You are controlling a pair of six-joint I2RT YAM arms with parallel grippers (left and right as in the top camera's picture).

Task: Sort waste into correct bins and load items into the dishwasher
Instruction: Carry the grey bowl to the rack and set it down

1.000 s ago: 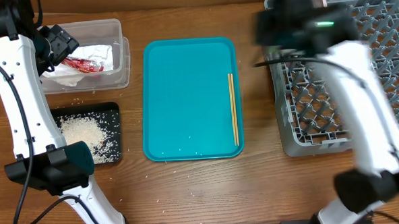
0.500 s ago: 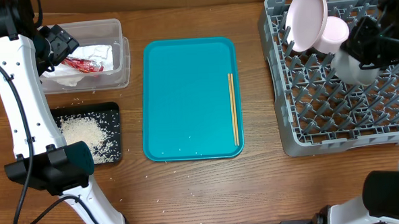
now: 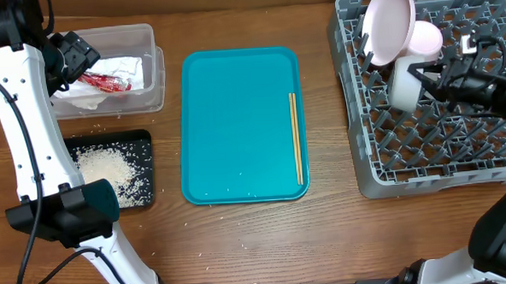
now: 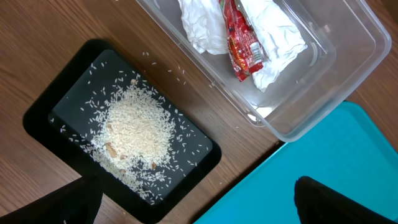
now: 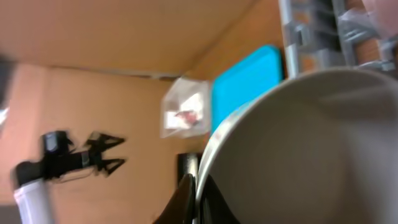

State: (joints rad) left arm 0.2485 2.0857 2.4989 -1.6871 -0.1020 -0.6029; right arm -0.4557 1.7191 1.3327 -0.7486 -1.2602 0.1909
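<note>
Our right tool (image 3: 425, 81) is closed on the small white cup (image 3: 403, 84), holding it by the rim. In the right wrist view the cup's wall runs between the dark fingers (image 5: 184, 199), one outside and one just inside the mouth. From overhead we see the cup tipped on its side over the upper left part of the grey rack (image 3: 459, 163), just below the pink plate (image 3: 391, 20), which stands on edge among the pegs. We cannot tell whether the cup touches the pegs beneath it.

Our left tool (image 4: 199, 199) hangs wide open with nothing between its fingers (image 4: 74, 202). Overhead, it hovers at the left edge of the clear tub (image 4: 323, 93). In the tub lies the crumpled napkin (image 4: 273, 31), with the red wrapper (image 4: 239, 43) lying across it. Just beside the tub sits the black tray (image 4: 199, 155), holding a heap of rice (image 4: 137, 127), with a few stray grains on the surface (image 3: 326, 241) around it.

Between the bins and the rack lies the teal tray (image 3: 235, 117). The chopsticks (image 3: 296, 138) rest together along its right edge, running lengthwise, well apart from both tools.
</note>
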